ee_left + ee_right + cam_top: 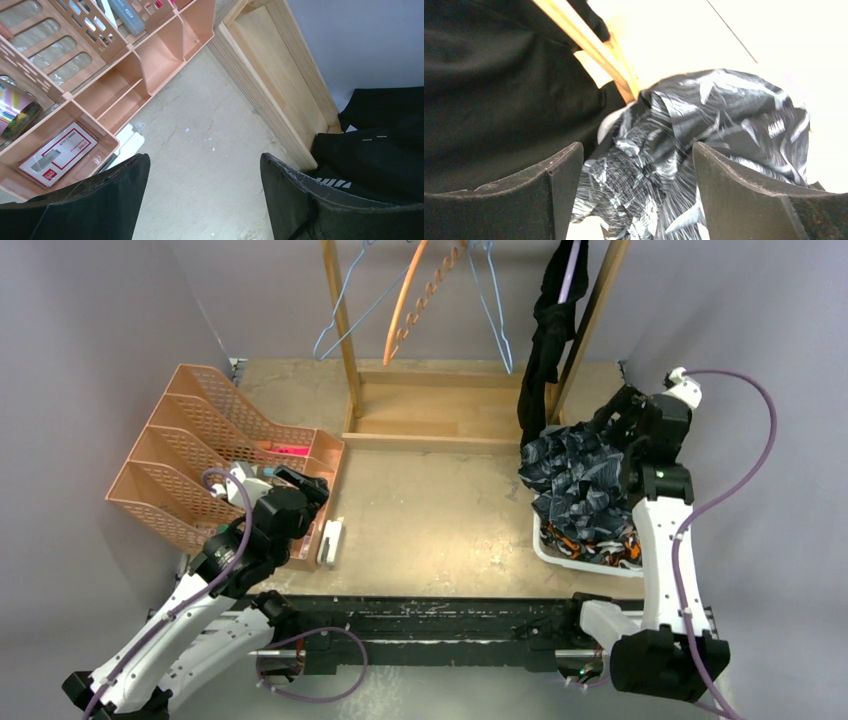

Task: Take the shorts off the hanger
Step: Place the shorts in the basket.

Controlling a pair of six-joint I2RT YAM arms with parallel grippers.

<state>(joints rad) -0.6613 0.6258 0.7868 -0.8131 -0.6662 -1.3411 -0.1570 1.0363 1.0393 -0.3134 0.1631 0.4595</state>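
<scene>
The dark grey-blue camouflage shorts (pixel 575 475) lie crumpled on top of the pile in the white basket (pixel 552 552), with the orange camouflage shorts (pixel 603 543) under them. Plain black shorts (pixel 548 330) hang from a purple hanger (pixel 570 270) on the wooden rack (pixel 430 400). My right gripper (pixel 615 422) hovers just over the pile. In the right wrist view that gripper (pixel 638 150) is open, with the camouflage shorts (pixel 724 115) loose and blurred beyond its fingers and the black shorts (pixel 499 85) to the left. My left gripper (pixel 205 160) is open over bare table.
An orange desk organizer (pixel 215 460) stands at the left, close beside my left gripper (pixel 308 488). Bare hangers, blue (pixel 345 320), orange (pixel 405 310) and blue (pixel 495 310), hang from the rack. A white stapler (pixel 330 540) lies next to the organizer.
</scene>
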